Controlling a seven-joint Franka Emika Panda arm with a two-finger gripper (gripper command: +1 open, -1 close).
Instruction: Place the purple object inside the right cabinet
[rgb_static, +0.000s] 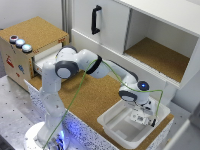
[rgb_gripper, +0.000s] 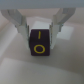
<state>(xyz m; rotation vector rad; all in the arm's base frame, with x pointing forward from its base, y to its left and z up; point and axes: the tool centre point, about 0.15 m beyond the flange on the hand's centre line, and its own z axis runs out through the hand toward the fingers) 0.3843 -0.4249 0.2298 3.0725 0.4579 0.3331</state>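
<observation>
Down in the white bin (rgb_static: 116, 129) at the front of the cork-topped counter (rgb_static: 92, 97), the gripper (rgb_static: 144, 118) reaches into the tray's far corner, toward the exterior view's right. From the wrist view, the purple object (rgb_gripper: 39, 43) — a dark cube with yellow marks on its face — sits between the two pale fingers (rgb_gripper: 18, 22), one at each upper side of it; the jaws stand narrow around the cube, though the blur makes it impossible to tell whether the pads actually press on it or only flank it. In the exterior view the cube itself is hidden among the fingers and too small to make out. The right cabinet (rgb_static: 159, 56) is open, its brown cork floor bare, up behind the bin and well apart from the gripper. A white door with a black handle (rgb_static: 95, 19) stands beside it, and a small box with coloured buttons (rgb_static: 20, 42) sits at the exterior view's left — near the arm's base (rgb_static: 49, 135).
</observation>
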